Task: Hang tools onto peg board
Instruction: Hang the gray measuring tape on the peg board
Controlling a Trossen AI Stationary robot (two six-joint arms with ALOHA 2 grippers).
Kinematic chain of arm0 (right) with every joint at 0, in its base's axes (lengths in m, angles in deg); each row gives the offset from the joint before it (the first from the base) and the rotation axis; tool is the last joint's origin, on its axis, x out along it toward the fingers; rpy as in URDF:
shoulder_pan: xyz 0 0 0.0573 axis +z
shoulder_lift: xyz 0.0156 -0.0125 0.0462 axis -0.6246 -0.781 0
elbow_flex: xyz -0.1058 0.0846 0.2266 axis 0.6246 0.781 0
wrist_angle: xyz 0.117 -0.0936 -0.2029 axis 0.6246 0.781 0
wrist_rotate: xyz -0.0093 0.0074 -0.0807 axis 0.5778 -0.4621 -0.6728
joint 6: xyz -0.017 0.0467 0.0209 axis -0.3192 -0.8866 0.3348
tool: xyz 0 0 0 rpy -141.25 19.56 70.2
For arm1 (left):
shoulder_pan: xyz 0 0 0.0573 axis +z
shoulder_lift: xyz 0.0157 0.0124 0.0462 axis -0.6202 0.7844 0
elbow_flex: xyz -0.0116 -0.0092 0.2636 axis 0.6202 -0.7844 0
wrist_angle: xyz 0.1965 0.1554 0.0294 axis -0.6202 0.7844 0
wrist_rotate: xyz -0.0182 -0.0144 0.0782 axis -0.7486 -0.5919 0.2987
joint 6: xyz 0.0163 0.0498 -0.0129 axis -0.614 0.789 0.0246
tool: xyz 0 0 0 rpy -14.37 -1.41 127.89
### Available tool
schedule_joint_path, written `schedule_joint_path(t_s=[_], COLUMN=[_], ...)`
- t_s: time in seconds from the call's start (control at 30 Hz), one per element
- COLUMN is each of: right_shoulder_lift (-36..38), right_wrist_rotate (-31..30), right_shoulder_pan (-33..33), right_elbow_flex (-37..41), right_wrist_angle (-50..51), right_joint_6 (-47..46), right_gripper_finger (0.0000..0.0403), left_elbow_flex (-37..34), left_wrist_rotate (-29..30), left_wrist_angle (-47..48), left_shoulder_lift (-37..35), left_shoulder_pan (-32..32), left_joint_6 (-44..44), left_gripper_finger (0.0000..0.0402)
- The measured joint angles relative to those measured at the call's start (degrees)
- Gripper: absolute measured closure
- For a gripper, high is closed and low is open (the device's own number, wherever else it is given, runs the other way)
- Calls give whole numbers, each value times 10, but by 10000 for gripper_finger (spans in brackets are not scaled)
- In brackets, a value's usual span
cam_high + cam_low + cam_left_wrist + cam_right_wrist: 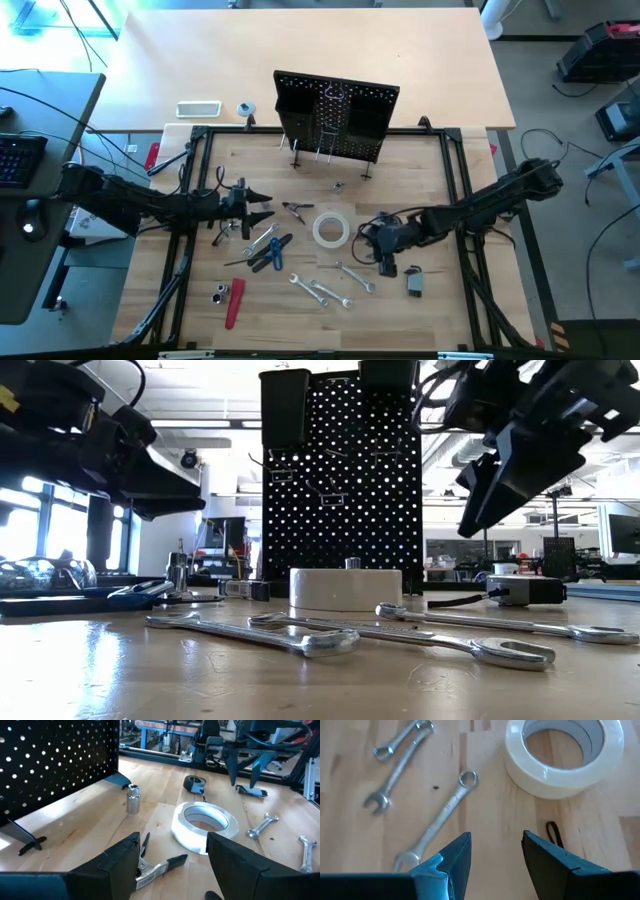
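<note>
Both jaws open, empty. Right gripper [492, 857] hovers beside a wrench [437, 822] near the tape roll [565, 755]; left gripper [172, 857] above a clamp [155, 865]. Risk: flat wrench slipping from fingertips.

Glossy metal wrenches [436, 822], matt wood table [400, 310], glossy white tape roll [205, 826]

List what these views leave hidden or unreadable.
- Tape measure: low view, partly behind the wrenches; markings too small.
- Blue-handled pliers: low view, a blurred sliver at the left.
- Red-handled tool: only the high view shows it, too small to identify.
</note>
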Motion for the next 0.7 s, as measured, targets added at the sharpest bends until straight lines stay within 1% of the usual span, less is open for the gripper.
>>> schedule_joint_path(t_s=[0.1,0.27,0.7], right_shoulder_lift=[0,0,0], right_wrist_rotate=[-16,-17,-13], right_shoulder_pan=[1,-9,-62], right_elbow_flex=[0,0,0], right_wrist_angle=[26,52,85], right_joint_6=[0,6,79], right_gripper_finger=[231,231,231], left_elbow_flex=[0,0,0], left_wrist_rotate=[0,0,0], left_wrist_angle=[-9,-21,-23], left_shoulder_lift=[11,24,36], left_shoulder_pan=[0,0,0], left_joint_6=[0,0,2], left_gripper_finger=[181,181,181])
